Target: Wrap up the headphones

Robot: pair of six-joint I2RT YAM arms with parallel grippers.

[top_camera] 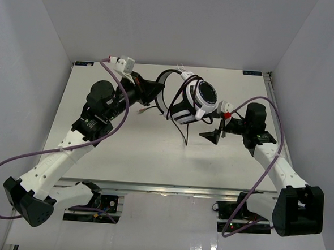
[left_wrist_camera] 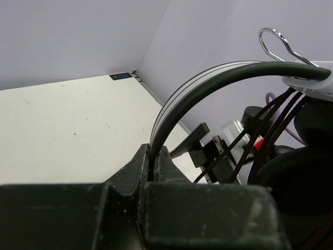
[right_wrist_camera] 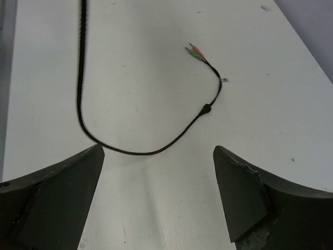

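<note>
The left end effector [left_wrist_camera: 154, 159] pinches the black headband of the headphones [top_camera: 200, 98], which sit raised over the far middle of the table [top_camera: 125, 151]. The right end effector [right_wrist_camera: 158, 156] hangs spread wide above the cable [right_wrist_camera: 80, 94], which curves across the table to 2 coloured plug tips [right_wrist_camera: 195, 52].

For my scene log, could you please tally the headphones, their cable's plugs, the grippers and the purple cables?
Headphones: 1
Plugs: 2 (green, pink)
Grippers: 2 (left gripper, right gripper)
Purple cables: 2
Total: 7
</note>
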